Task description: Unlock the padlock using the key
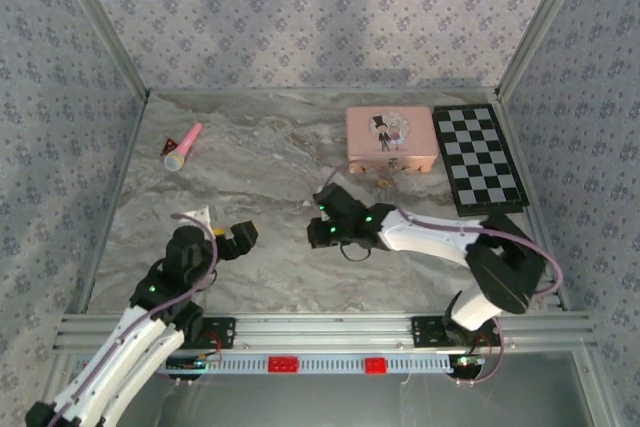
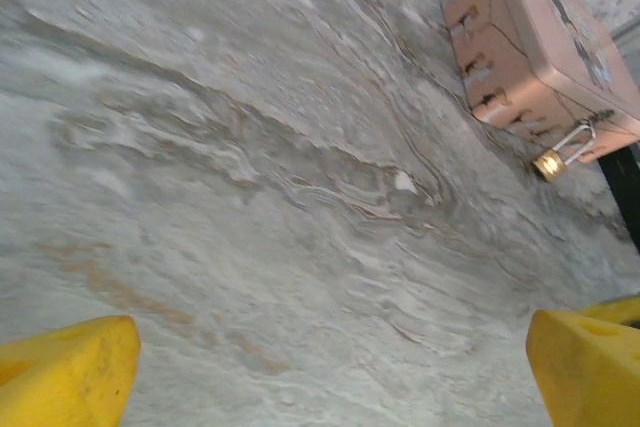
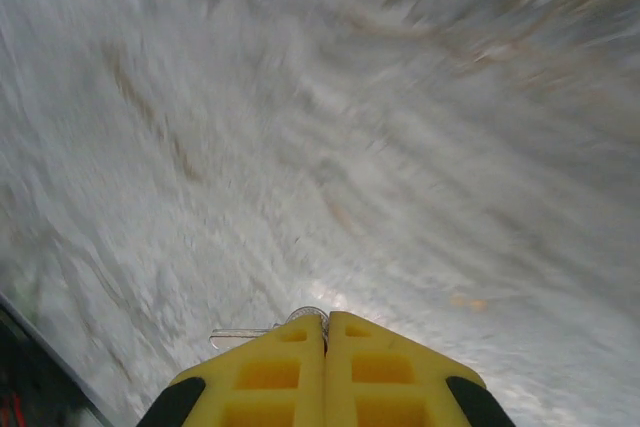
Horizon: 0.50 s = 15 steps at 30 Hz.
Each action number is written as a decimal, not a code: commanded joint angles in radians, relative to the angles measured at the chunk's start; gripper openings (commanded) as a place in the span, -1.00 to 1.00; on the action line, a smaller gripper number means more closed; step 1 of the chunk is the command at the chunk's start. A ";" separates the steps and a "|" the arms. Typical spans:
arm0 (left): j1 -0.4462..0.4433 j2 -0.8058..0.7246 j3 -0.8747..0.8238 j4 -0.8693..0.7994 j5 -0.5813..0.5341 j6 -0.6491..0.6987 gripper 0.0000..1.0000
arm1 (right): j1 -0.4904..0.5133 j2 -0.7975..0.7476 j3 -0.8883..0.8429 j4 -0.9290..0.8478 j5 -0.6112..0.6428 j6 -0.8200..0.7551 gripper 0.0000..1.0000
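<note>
Currently the padlock [image 2: 548,163] hangs at the front edge of the pink tin [image 2: 540,57], toward the far right of the marbled table [image 2: 250,197]. The key [image 3: 240,333] juts out, thin and silvery, from the right gripper's [image 3: 325,319] pinched-together fingertips. The left gripper [image 2: 330,362] gapes wide, holding nothing.

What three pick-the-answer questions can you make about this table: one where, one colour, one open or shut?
1. Where is the padlock? A on the checkerboard; B against the tin; C beside the microphone.
2. The tin is: A pink; B blue; C green.
3. The right gripper is: A wide open; B shut on the key; C holding the tin.
Answers: B, it sits at the tin's front edge; A, its lid shows pink; B, the fingertips meet, pinching a silvery blade.
</note>
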 commanded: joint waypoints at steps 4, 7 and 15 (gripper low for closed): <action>-0.060 0.201 0.061 0.324 0.146 -0.143 0.87 | -0.043 -0.149 -0.098 0.168 0.134 0.177 -1.00; -0.111 0.290 0.094 0.433 0.147 -0.189 0.82 | -0.054 -0.205 -0.154 0.247 0.173 0.216 -1.00; -0.248 0.442 0.196 0.565 0.122 -0.246 0.61 | -0.010 -0.297 -0.250 0.394 0.283 0.254 -1.00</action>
